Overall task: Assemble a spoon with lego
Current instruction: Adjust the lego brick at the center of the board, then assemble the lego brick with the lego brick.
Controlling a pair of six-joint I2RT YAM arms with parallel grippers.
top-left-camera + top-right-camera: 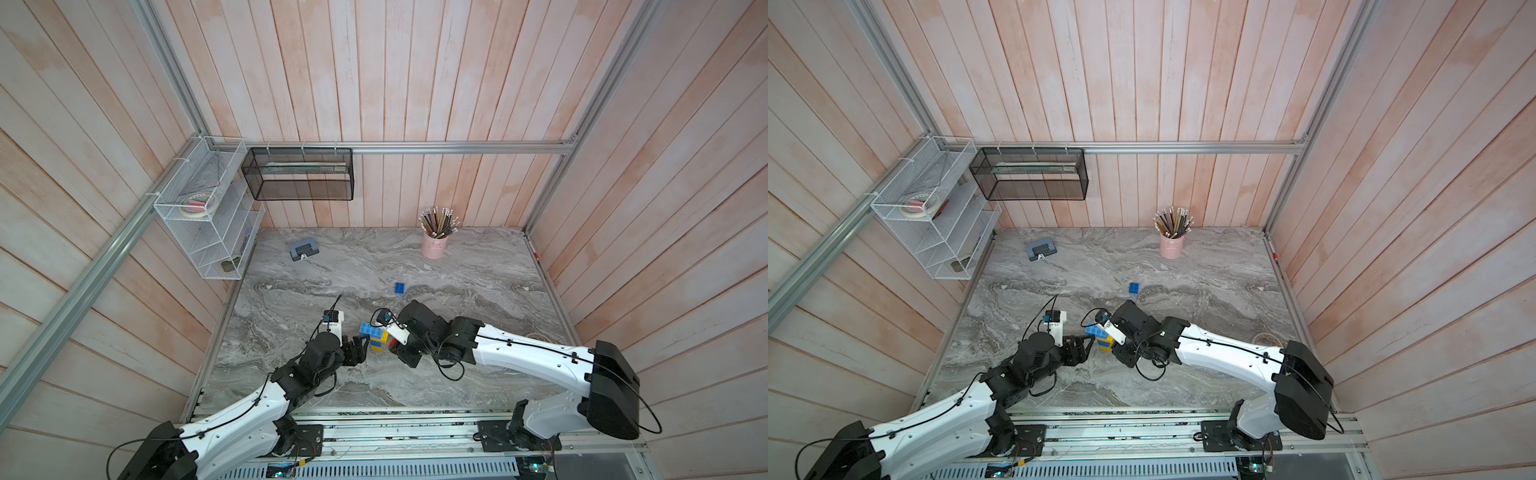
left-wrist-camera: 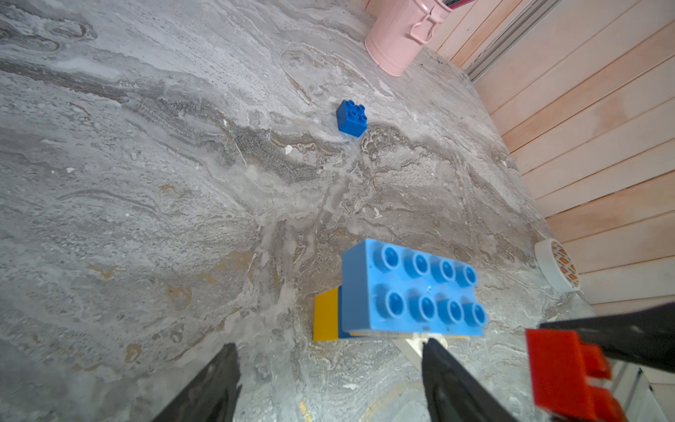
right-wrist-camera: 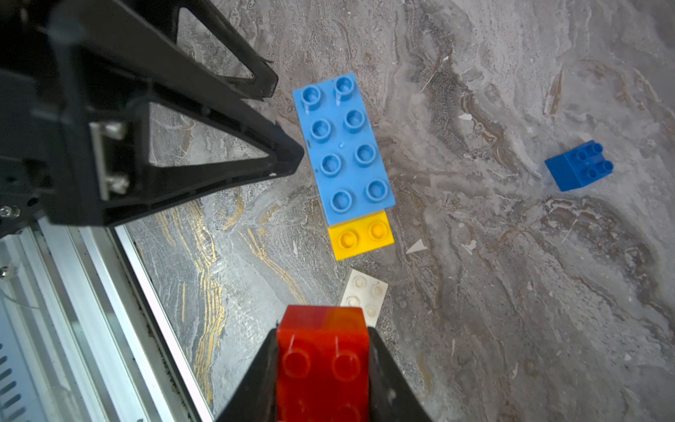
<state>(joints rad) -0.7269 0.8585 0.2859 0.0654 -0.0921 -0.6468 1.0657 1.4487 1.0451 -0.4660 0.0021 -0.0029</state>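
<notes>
**Right gripper clamping the red brick, half-built spoon sitting front-middle of the table**

I'm watching the right gripper (image 3: 322, 332) squeezing a red brick (image 3: 321, 365) near the spoon (image 3: 345, 146), a light-blue oblong brick sitting on a yellow one, with a darker blue and another yellow brick beneath. The left gripper (image 2: 328, 350) is hanging at the spoon's other side, fingers apart, gripping nothing. A white brick (image 3: 365, 296) is lying between the red one and the yellow end, crowding that spot. A loose blue brick (image 3: 579, 166) is sitting well apart, toward the pink pencil cup (image 1: 434, 246).

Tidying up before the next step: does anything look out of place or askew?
A small dark blue brick sits alone, far from the stack. The white brick lies beside that stack, skewed to it. Nothing looks spilled or broken.
</notes>
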